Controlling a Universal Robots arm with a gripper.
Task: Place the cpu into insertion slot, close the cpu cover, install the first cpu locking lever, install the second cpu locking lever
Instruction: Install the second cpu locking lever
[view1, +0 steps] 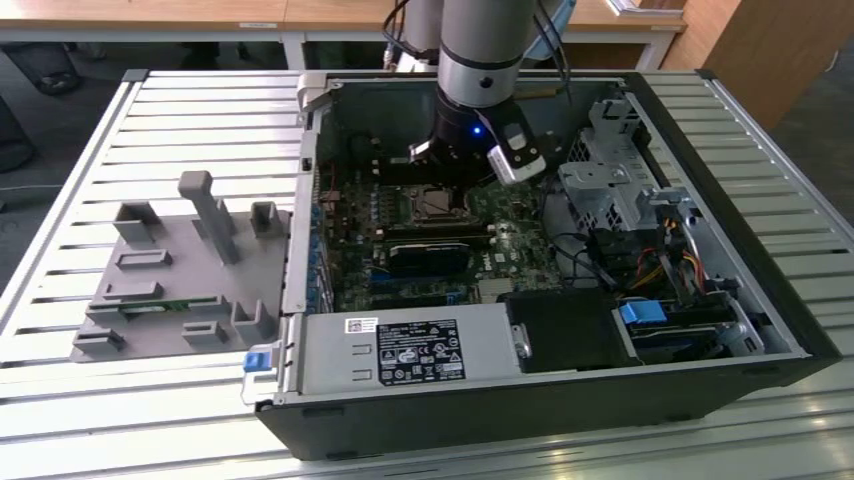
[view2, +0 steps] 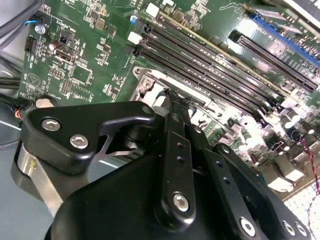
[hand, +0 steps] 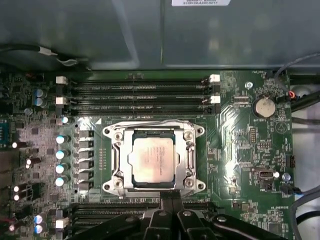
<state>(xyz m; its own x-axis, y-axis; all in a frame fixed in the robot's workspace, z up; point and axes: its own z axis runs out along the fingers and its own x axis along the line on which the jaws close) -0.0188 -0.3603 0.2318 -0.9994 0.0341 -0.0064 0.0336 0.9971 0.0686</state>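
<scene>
Exterior view: the gripper (view1: 461, 165) hangs inside the open computer case (view1: 747, 300), directly over the insertion slot (view1: 434, 205). First wrist view: the cpu (hand: 153, 160) lies flat and square-on in the socket, framed by the cpu cover (hand: 190, 145). Second wrist view: the fingers (view2: 175, 145) are pressed together, gripping nothing.

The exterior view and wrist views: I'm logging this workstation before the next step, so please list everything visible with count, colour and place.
computer case: one, black, open, on the slatted metal table.
motherboard: one, green, inside the case.
cpu: one, tan-silver, seated in the insertion slot at mid-board.
cpu cover: one, silvery frame, down around the cpu.
memory slots: several, black, in rows beside the socket.
coin battery: one, silver, on the board.
power supply: one, grey, at the case's near edge.
fixture tray: one, grey, on the table at the exterior view's left.
arm: one, silver-grey, reaching into the case.
hand: one, black, at the socket's edge.
</scene>
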